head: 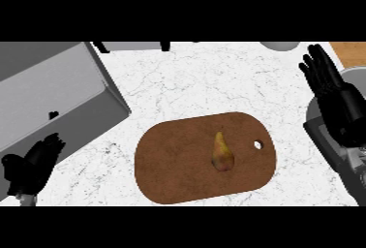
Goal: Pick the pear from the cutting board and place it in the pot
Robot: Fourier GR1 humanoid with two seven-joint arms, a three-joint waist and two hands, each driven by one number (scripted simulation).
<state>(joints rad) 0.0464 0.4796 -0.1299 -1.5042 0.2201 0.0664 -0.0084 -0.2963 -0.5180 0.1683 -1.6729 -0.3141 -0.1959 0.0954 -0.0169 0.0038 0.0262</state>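
White marbled stone with fine grey veins forms the bench (207, 82), seen from steeply above. A brown wooden cutting board (178, 164) with rounded corners and a small hanging hole near its right edge lies in the lower middle of the view. The pear (221, 151), yellow-green with brownish patches, lies on its side near the middle of the board, narrow stem end pointing away from the robot and the fatter base nearer.

At the upper left, a large grey box-shaped appliance (50, 97) stands on the bench. A pale grey rounded rim at the right edge, behind the right hand, may be the pot (355, 76), though most of it is out of frame or hidden.

The right hand (332, 92) shows at the right edge, well apart from the pear, its black fingers straight and spread, grasping nothing. The left hand (32, 164) rests at the lower left, beside the appliance, fingers relaxed and empty.

The pear is untouched, so the pick is not yet begun. It is likely light, fairly stiff, smooth-skinned and inclined to roll on its rounded belly. The best hold looks to be across the wide lower half, thumb on one flank and fingers on the other, since the tapering neck could slip out. Too hard a squeeze could bruise it.
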